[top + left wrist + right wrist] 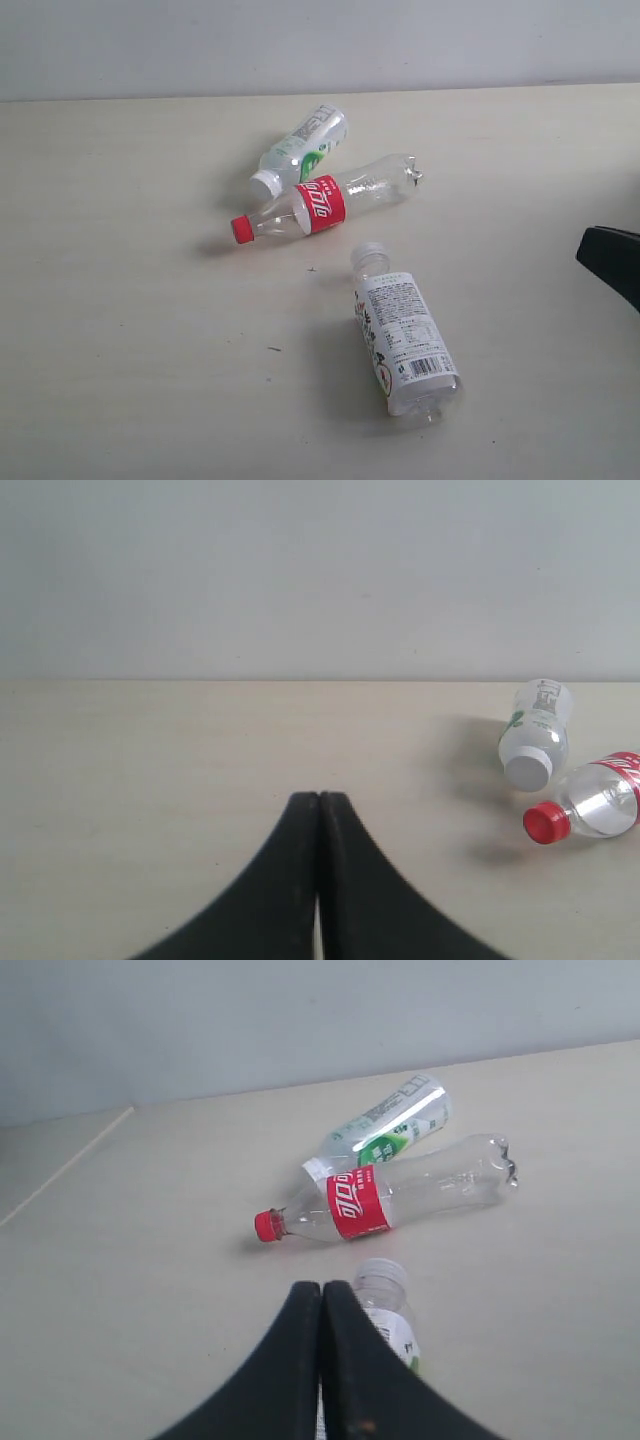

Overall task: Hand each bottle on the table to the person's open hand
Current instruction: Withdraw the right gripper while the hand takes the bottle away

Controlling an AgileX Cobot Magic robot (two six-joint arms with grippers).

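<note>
Three bottles lie on their sides on the table (pixel 120 300). The green-white labelled bottle (pixel 300 150) with a white cap is farthest back. Touching it lies the clear red-labelled bottle (pixel 320 203) with a red cap. The white-labelled barcode bottle (pixel 403 340) lies apart, nearer the front. My right gripper (pixel 322 1288) is shut and empty, high above the table and well to the right of the barcode bottle (pixel 390 1315), whose body it partly hides in its own wrist view. My left gripper (pixel 319 798) is shut and empty over bare tabletop, well away from the green-white bottle (pixel 537 730) and the red cap (pixel 545 823). The yellow-labelled bottle and the person's hand are out of view.
A black part of my right arm (pixel 610 262) juts in at the right edge of the exterior view. A pale grey wall (pixel 320 40) rises behind the table's far edge. A few dark specks (pixel 273 349) dot the tabletop.
</note>
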